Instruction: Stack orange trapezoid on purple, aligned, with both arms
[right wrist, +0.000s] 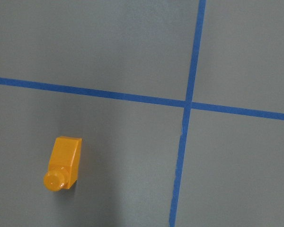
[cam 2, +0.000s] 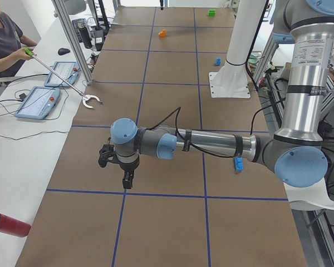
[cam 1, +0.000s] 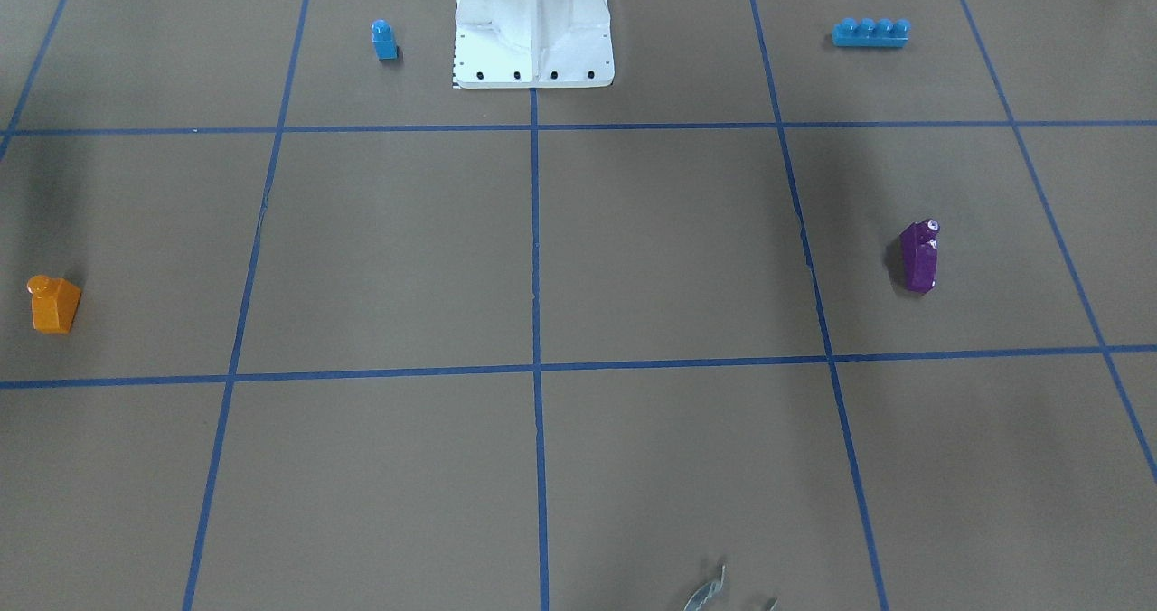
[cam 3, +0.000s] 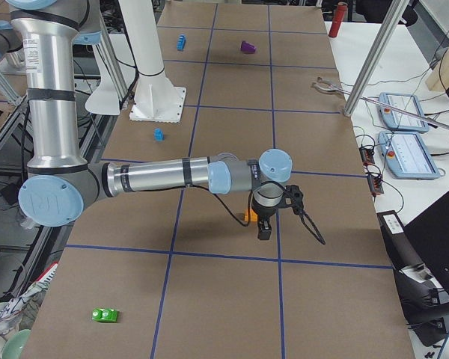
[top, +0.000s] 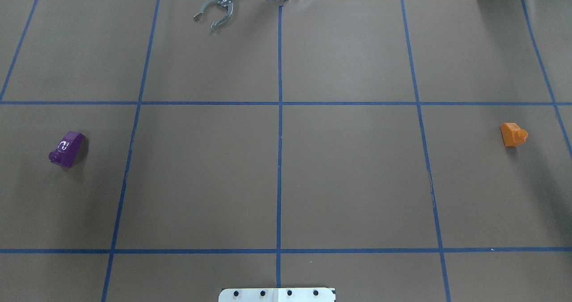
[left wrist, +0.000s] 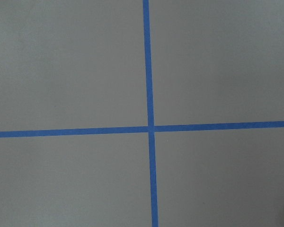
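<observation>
The orange trapezoid stands on the brown table at the robot's right end; it also shows in the overhead view and in the right wrist view. The purple brick lies at the robot's left end, also in the overhead view. My right gripper hangs above the table, just beside the orange trapezoid. My left gripper hangs above the table; the purple brick is hidden in that view. Both grippers show only in side views, so I cannot tell whether they are open or shut.
A blue single-stud brick and a blue four-stud brick flank the white base mount. An operator's grabber claw rests at the far edge. A green brick lies at the right end.
</observation>
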Tool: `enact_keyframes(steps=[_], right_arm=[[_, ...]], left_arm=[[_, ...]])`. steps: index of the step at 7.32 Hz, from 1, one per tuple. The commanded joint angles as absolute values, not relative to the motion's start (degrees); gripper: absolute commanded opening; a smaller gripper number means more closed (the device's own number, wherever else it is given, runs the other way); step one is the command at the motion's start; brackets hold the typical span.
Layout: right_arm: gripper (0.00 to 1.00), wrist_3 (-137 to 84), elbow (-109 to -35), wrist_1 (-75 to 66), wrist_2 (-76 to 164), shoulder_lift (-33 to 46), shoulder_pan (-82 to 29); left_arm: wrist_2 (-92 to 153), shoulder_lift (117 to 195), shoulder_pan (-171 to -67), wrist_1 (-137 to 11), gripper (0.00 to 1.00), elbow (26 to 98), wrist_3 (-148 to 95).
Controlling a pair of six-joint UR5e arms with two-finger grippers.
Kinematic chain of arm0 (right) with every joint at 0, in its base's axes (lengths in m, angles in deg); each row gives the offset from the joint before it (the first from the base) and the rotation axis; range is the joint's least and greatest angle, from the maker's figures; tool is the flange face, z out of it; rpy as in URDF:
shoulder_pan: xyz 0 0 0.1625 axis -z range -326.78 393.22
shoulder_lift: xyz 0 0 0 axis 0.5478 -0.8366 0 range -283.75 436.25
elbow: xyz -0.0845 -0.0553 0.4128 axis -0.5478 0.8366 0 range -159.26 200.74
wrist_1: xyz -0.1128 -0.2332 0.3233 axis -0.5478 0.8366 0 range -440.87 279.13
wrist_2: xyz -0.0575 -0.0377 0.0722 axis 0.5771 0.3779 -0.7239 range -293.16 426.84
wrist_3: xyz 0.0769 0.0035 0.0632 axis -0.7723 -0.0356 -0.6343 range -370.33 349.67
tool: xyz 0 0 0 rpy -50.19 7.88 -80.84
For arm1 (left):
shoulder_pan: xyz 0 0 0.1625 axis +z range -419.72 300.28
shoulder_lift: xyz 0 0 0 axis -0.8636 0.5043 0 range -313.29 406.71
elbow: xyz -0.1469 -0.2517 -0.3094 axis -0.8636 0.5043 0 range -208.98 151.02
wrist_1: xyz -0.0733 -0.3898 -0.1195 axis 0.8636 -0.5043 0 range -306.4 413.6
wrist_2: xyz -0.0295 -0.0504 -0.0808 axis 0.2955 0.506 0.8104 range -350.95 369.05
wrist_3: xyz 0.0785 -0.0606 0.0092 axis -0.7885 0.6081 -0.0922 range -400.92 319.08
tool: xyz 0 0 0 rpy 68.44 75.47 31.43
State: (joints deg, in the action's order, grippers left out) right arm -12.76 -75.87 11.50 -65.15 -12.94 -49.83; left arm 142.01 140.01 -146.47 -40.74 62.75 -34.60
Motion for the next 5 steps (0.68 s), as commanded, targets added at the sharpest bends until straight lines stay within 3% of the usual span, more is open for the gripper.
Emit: enact_keyframes(steps=[1, 5], right_arm=[[1.00, -12.8, -75.8, 11.5, -65.3, -13.1, -49.8], [1.00, -12.9, -75.7, 10.4, -65.4, -13.0, -49.7]], left_arm=[[143.3, 140.1, -146.4, -40.6, 1.00, 63.3, -34.6], [142.9, 139.5, -146.1, -41.0, 1.00, 62.8, -34.7]])
